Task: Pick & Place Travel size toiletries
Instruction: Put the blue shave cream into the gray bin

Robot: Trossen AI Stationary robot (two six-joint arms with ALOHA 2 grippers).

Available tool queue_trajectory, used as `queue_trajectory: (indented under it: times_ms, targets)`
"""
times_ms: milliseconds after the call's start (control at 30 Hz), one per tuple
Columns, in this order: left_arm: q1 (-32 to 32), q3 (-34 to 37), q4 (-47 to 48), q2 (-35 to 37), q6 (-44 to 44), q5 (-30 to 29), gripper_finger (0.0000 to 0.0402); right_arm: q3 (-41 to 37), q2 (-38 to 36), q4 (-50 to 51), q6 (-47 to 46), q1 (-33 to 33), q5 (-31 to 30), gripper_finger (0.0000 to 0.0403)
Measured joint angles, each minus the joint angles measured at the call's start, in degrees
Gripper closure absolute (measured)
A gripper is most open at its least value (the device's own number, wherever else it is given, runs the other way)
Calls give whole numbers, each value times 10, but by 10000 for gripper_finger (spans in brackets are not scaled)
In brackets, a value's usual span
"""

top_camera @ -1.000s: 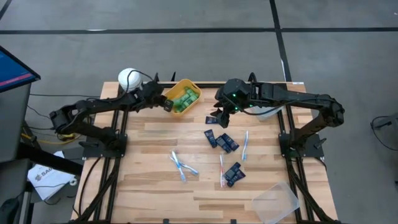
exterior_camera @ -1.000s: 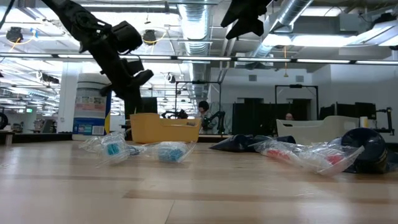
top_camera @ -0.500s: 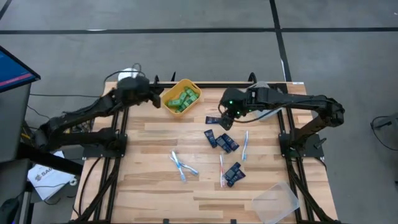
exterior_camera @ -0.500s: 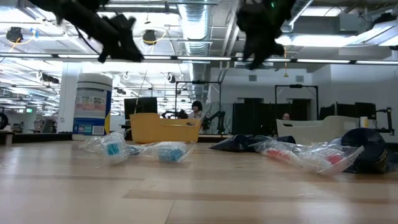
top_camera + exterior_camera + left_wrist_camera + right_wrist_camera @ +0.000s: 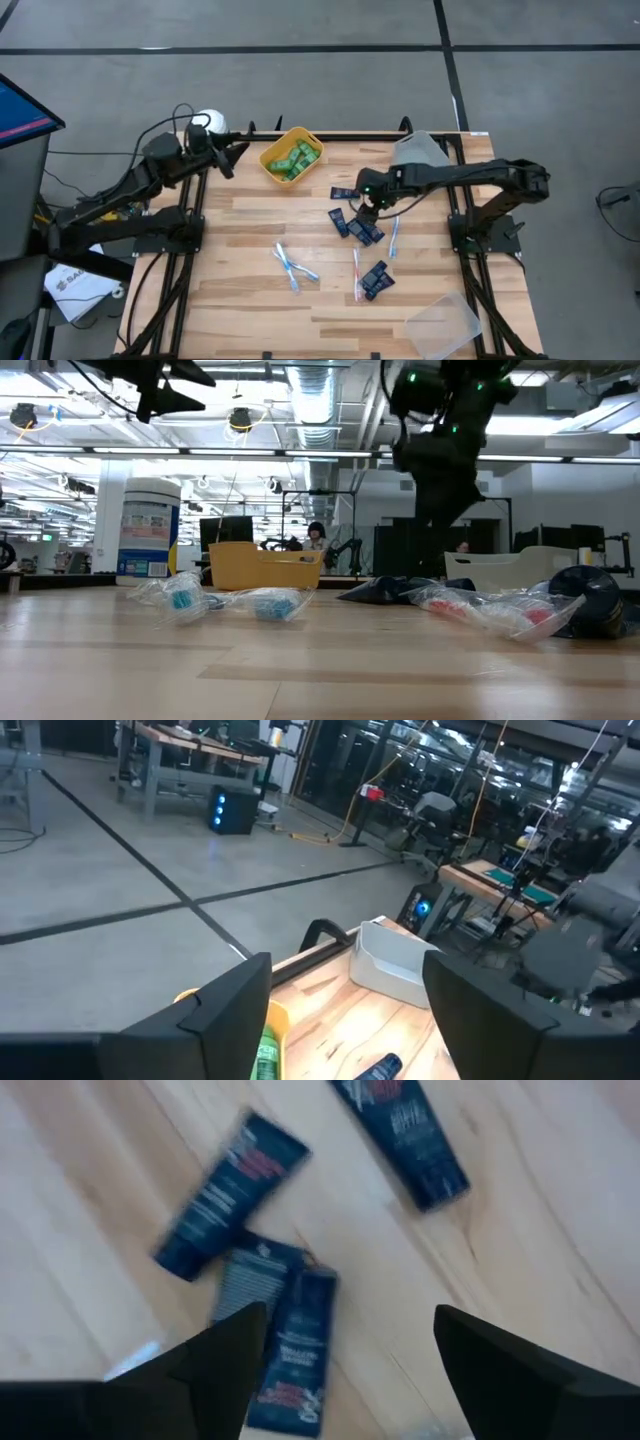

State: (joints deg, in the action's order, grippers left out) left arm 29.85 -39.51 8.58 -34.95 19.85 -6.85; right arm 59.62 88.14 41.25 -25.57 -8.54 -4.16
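Note:
Several dark navy tubes (image 5: 352,225) lie on the wooden table at centre right; four show in the right wrist view (image 5: 288,1342). My right gripper (image 5: 350,1370) hangs open above them (image 5: 366,203), touching nothing. Thin white toothbrushes (image 5: 291,265) in clear wrappers lie nearer the front edge. Small green bottles (image 5: 292,158) fill the yellow bin (image 5: 272,152) at the far left. My left gripper (image 5: 228,157) is raised to the left of that bin, open and empty; its wrist view (image 5: 350,1020) looks out across the table and floor toward the grey bin.
A white-lidded canister (image 5: 207,122) stands at the far left corner. A grey bin (image 5: 420,150) sits at the far right and a clear bin (image 5: 443,322) at the near right corner. More navy tubes (image 5: 377,278) and toothbrushes (image 5: 356,275) lie near the middle.
My left gripper has drawn back from over the yellow bin toward the table's left edge, risen and opened. My right gripper has come down toward the navy tubes and a little toward the near edge.

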Motion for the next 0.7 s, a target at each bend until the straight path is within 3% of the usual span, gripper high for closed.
queue_trajectory:
  times_ms: [233,400,567,700]
  targets:
    - [0,0,0,1,17,0,144,-1,92,-36,5,3,2,121]
    - [0,0,0,1,17,3,151,0,136,-67,5,3,40,121]
    - [0,0,0,1,17,7,157,1,151,-62,5,3,46,123]
    - [0,0,0,1,17,7,160,1,149,-65,5,3,47,150]
